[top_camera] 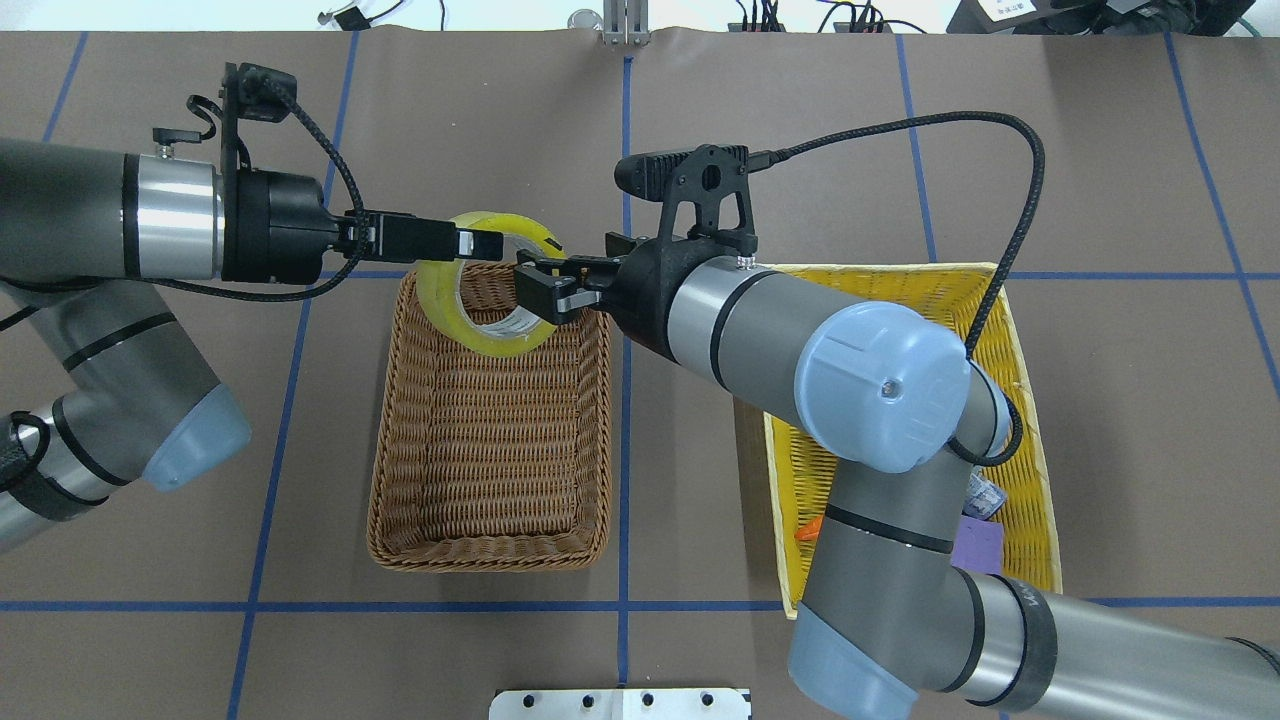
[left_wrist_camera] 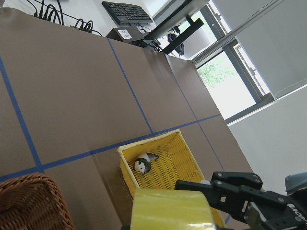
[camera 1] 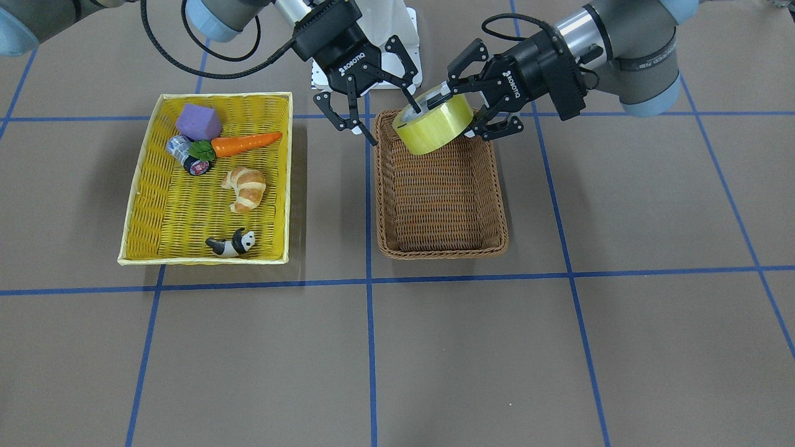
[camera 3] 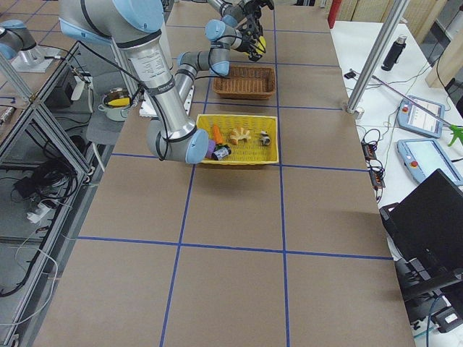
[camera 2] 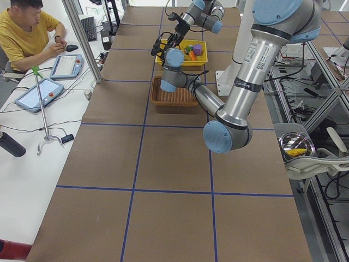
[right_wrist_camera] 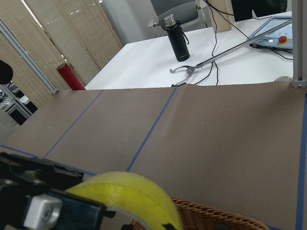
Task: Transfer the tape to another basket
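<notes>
The yellow tape [camera 1: 435, 127] hangs tilted in the air over the robot-side end of the brown wicker basket [camera 1: 442, 249]. My left gripper [camera 1: 464, 107] is shut on the roll's wall and carries it. In the overhead view the left gripper [top_camera: 480, 243] reaches across the tape [top_camera: 440, 300] above the basket [top_camera: 480, 555]. My right gripper [camera 1: 392, 122] is spread open next to the roll, one finger [camera 1: 415, 99] at the pale core. It is also in the overhead view [top_camera: 535, 285]. The tape fills the bottom of the left wrist view [left_wrist_camera: 168, 211] and the right wrist view [right_wrist_camera: 129, 196].
The yellow woven basket [camera 1: 127, 239] stands apart on the right arm's side. It holds a purple block [camera 1: 199, 121], a carrot [camera 1: 245, 143], a small can [camera 1: 189, 158], a croissant [camera 1: 245, 188] and a panda [camera 1: 233, 244]. The right arm covers part of it in the overhead view [top_camera: 1020, 340].
</notes>
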